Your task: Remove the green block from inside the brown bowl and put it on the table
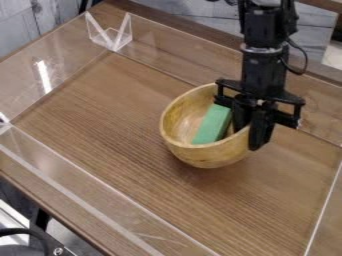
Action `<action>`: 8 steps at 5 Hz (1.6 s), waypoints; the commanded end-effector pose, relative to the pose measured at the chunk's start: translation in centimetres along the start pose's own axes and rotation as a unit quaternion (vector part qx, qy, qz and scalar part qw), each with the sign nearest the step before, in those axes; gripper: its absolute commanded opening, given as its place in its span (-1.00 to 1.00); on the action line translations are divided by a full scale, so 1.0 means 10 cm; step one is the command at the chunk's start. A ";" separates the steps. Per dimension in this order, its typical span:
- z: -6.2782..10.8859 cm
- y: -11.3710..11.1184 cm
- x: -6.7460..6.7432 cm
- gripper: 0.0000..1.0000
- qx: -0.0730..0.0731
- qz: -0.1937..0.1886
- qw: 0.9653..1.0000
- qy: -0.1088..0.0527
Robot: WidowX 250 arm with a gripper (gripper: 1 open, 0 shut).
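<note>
None of the task looked finished: the green block [211, 125] leaned inside the brown bowl [201, 148], not on the tabletop [94, 110]. The gripper [258, 128] hung at the bowl's right rim, jaws closed beside the block; lifting out remained.

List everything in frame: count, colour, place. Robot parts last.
green block: 1, mint green, inside the bowl, leaning against its right inner wall
brown bowl: 1, light-brown wood, right of centre on the table
table: 1, dark-brown wood grain, fills the view
acrylic walls: clear, along the table edges
clear stand: 1, transparent, back left corner
gripper: 1, black, over the bowl's right rim, jaws shut, down at the block's right edge
arm: 1, black, rising from the gripper to the top edge
</note>
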State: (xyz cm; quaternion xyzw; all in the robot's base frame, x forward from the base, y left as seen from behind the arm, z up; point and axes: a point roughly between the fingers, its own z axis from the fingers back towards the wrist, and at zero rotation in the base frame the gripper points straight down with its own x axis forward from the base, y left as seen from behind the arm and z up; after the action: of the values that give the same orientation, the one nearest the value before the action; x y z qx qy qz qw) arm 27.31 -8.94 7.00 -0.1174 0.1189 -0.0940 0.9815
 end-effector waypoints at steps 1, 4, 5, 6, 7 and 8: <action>0.04 -0.09 0.05 -1.00 -0.003 -0.032 0.999 -0.023; -0.12 -0.15 0.06 -1.00 -0.011 -0.048 0.998 -0.025; -0.16 -0.16 0.05 -1.00 -0.015 -0.051 0.998 -0.024; -0.20 -0.18 0.04 -1.00 -0.020 -0.053 0.998 -0.022; -0.24 -0.19 0.03 -1.00 -0.025 -0.055 0.998 -0.021; -0.28 -0.20 0.02 -1.00 -0.030 -0.056 0.998 -0.018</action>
State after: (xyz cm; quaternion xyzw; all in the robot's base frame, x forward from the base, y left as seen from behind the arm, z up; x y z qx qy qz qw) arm 26.57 -10.49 5.28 -0.1385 0.1052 -0.0973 0.9799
